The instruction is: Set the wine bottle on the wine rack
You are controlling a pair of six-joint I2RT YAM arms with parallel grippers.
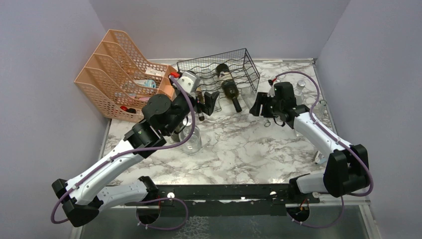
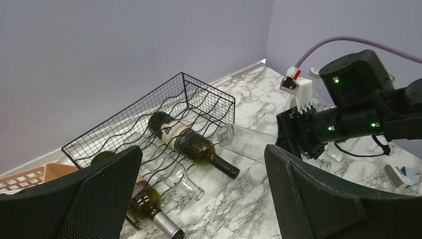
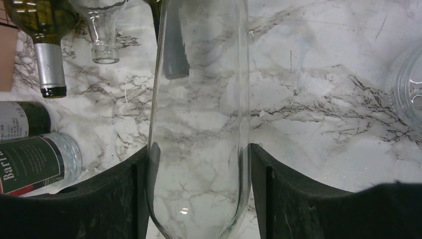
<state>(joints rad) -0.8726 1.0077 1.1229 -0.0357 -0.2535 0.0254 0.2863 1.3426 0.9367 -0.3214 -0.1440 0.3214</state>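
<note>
The black wire wine rack (image 1: pixel 219 68) stands at the back of the table and also shows in the left wrist view (image 2: pixel 149 112). A dark green labelled bottle (image 2: pixel 186 143), a clear bottle (image 2: pixel 171 172) and a silver-capped green bottle (image 2: pixel 144 201) lie in it, necks sticking out. My right gripper (image 3: pixel 199 154) is shut on a clear glass wine bottle (image 3: pixel 199 99), held lying just in front of the rack's right end (image 2: pixel 249 142). My left gripper (image 2: pixel 199 199) is open and empty, in front of the rack's left part (image 1: pixel 210 101).
A peach-orange mesh file organizer (image 1: pixel 117 74) stands at the back left. A clear glass jar (image 1: pixel 192 140) stands by my left arm. Two more labelled bottles (image 3: pixel 35 162) stand left of my right gripper. Clear glassware (image 1: pixel 301 89) sits at the back right.
</note>
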